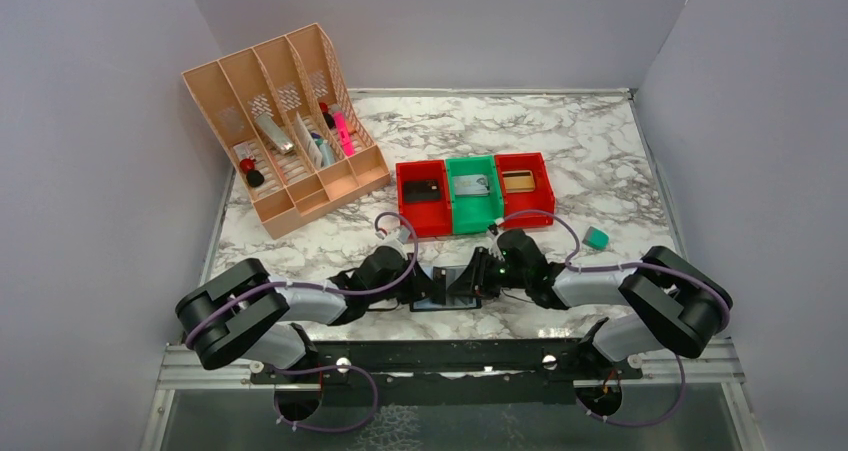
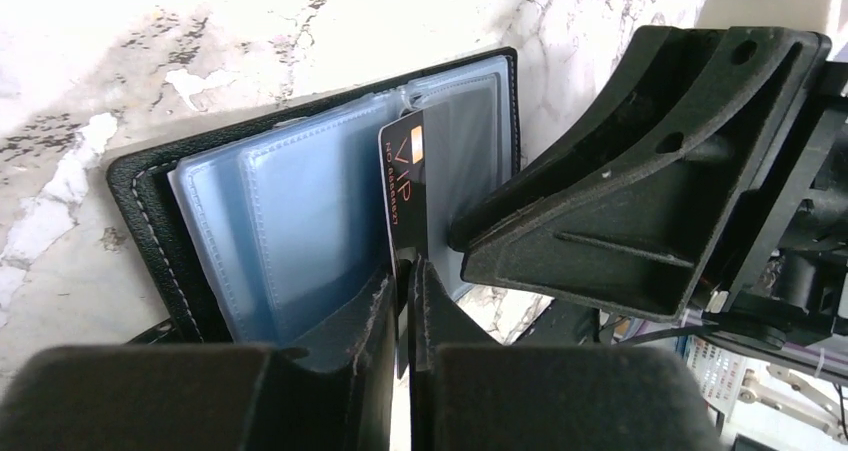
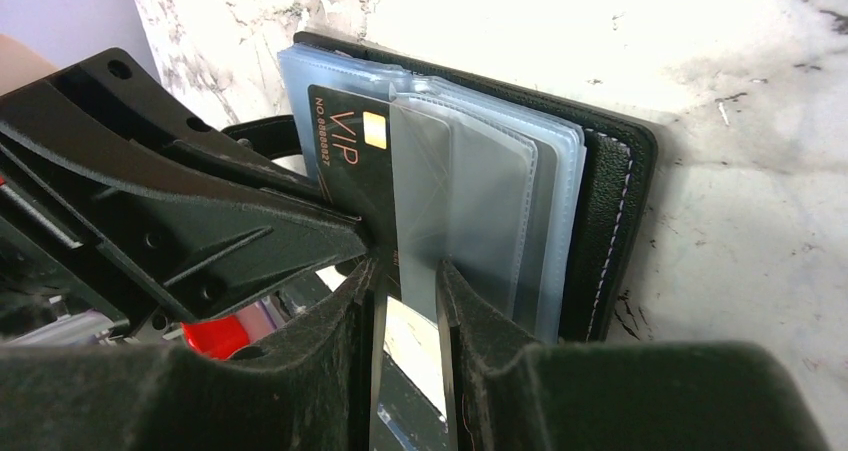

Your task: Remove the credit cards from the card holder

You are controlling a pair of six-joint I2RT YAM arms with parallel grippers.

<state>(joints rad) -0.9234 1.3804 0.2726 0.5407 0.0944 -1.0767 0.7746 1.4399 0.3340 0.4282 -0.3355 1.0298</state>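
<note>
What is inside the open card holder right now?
Grey-blue clear sleeves and one black VIP card, partly out, pinched by the left end effector. Whether stacked sleeves hide more cards cannot be seen.

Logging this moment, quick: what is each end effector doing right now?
Left end effector: closed on the black plastic VIP card.
Right end effector: around a clear plastic sleeve; grip cannot be told.

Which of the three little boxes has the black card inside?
The red box at the left end: a dark card lies in it. The green middle box holds a grey card, the other red box a brownish card.
</note>
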